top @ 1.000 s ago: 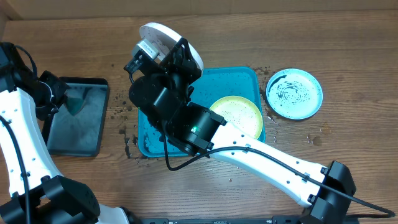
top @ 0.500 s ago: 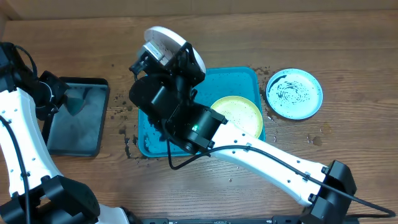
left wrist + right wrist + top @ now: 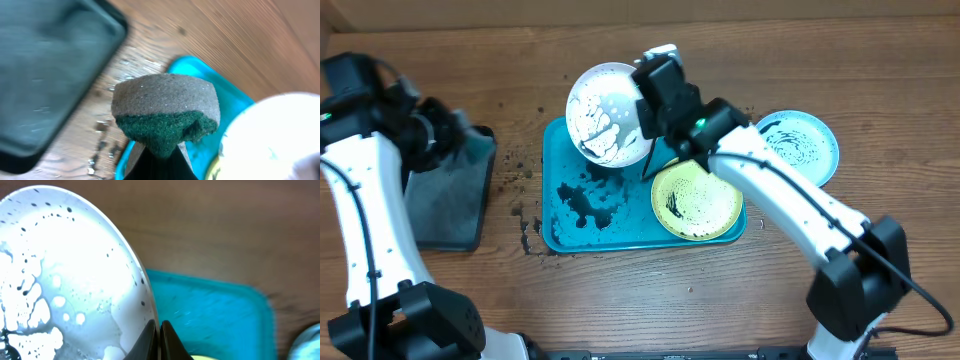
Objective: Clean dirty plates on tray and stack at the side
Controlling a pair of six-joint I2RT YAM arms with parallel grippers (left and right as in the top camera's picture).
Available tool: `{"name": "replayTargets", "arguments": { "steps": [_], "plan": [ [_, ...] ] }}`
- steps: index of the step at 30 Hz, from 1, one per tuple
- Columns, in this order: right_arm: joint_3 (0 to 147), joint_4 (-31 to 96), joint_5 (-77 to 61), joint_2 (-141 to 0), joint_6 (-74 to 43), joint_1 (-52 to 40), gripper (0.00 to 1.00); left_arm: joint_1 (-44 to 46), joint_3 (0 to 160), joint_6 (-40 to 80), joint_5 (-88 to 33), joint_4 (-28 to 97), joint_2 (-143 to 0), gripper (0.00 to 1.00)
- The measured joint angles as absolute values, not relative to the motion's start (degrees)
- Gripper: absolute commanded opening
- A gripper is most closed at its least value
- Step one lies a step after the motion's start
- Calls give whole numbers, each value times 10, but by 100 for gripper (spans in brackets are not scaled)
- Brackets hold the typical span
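My right gripper (image 3: pixel 646 122) is shut on the rim of the white plate (image 3: pixel 606 118) and holds it tilted above the back of the teal tray (image 3: pixel 555 235). Its face shows dark specks and wet smears in the right wrist view (image 3: pixel 65 280), with the fingers (image 3: pixel 159 330) pinching the edge. The yellow-green plate (image 3: pixel 697 200) lies on the tray's right side, smeared. The light blue plate (image 3: pixel 795 150) lies on the table right of the tray. My left gripper (image 3: pixel 448 140) is shut on a grey-green sponge (image 3: pixel 165 112), left of the tray.
A smaller black tray (image 3: pixel 445 210) lies at the left, under my left arm. Dark crumbs are scattered on the wood between the two trays (image 3: pixel 520 175). Dark smears cover the tray's left half (image 3: pixel 585 195).
My right arm has dropped away from the camera and swung right; the white plate now faces left over the tray. My left gripper has moved right with the sponge.
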State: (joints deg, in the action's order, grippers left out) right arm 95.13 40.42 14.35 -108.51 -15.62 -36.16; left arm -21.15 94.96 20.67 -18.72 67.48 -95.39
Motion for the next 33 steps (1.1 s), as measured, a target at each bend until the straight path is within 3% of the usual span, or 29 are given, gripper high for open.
{"name": "replayTargets", "arguments": {
  "steps": [5,16,33],
  "plan": [
    [933,393,53,-1151,-203,-348,4,-131,950,183,-201,666,-954,4],
    [927,340,-12,-1236,-243,-358,4,14,950,174,-171,661,-986,4],
    [927,336,-35,-1249,-253,-358,4,79,949,166,-164,604,-1191,4]
  ]
}}
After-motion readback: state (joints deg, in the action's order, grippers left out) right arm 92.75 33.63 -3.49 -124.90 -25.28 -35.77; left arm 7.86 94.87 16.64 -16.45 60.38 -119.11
